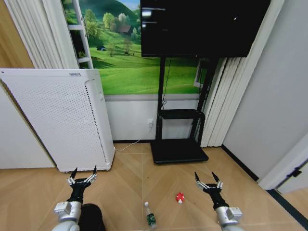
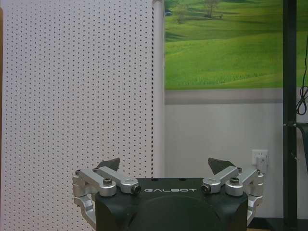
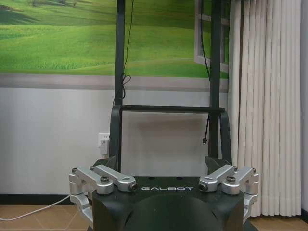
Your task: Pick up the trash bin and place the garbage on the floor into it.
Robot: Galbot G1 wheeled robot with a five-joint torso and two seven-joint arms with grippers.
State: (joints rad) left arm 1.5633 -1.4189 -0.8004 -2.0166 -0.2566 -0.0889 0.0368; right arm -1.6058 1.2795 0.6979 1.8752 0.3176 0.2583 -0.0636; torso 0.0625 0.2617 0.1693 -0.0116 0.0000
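Observation:
The black trash bin (image 1: 91, 217) stands on the parquet floor (image 1: 130, 187) at the bottom left, partly cut off by the frame edge and partly behind my left arm. My left gripper (image 1: 84, 172) hovers open just above and beyond it. The garbage lies between the arms: a clear bottle with a green label (image 1: 150, 215) and a small red-and-white piece (image 1: 180, 197). My right gripper (image 1: 208, 177) is open, a short way right of the red piece. In the wrist views, both the left gripper (image 2: 166, 166) and the right gripper (image 3: 161, 163) hold nothing.
A tall white perforated appliance (image 1: 57, 118) stands at the left, close behind the left gripper. A black TV stand (image 1: 179, 150) with its base plate sits straight ahead against the wall. A white cable (image 1: 132, 144) runs along the floor. Curtains (image 1: 231, 101) hang at the right.

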